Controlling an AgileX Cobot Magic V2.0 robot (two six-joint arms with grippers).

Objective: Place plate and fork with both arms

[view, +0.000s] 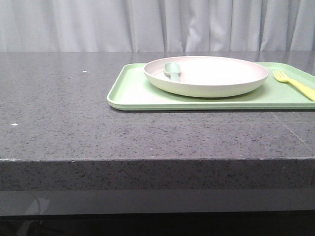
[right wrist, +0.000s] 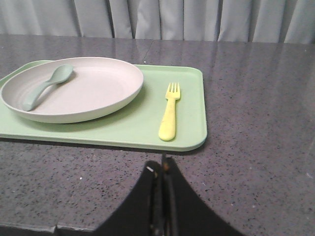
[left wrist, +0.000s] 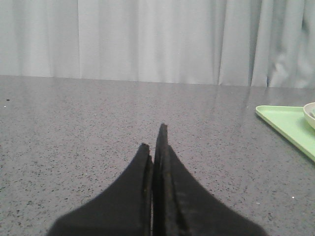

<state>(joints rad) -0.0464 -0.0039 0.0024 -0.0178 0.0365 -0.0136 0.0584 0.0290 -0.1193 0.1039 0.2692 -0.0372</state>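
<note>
The cream plate [view: 206, 75] lies on a light green tray [view: 129, 92] at the table's right. It also shows in the right wrist view [right wrist: 74, 88], and its edge shows in the left wrist view [left wrist: 310, 114]. The pale yellow fork [view: 294, 84] lies on the tray just right of the plate, tines pointing away; it also shows in the right wrist view [right wrist: 170, 110]. My right gripper [right wrist: 160, 164] is shut and empty, close before the tray's near edge. My left gripper [left wrist: 152, 142] is shut and empty over bare table, left of the tray. Neither gripper shows in the front view.
A pale grey-green spoon [view: 173, 70] lies inside the plate, also seen in the right wrist view [right wrist: 46, 86]. The dark speckled table [view: 59, 113] has its front edge near the camera. A grey curtain [view: 98, 24] hangs behind. The tray's corner shows in the left wrist view [left wrist: 283, 123].
</note>
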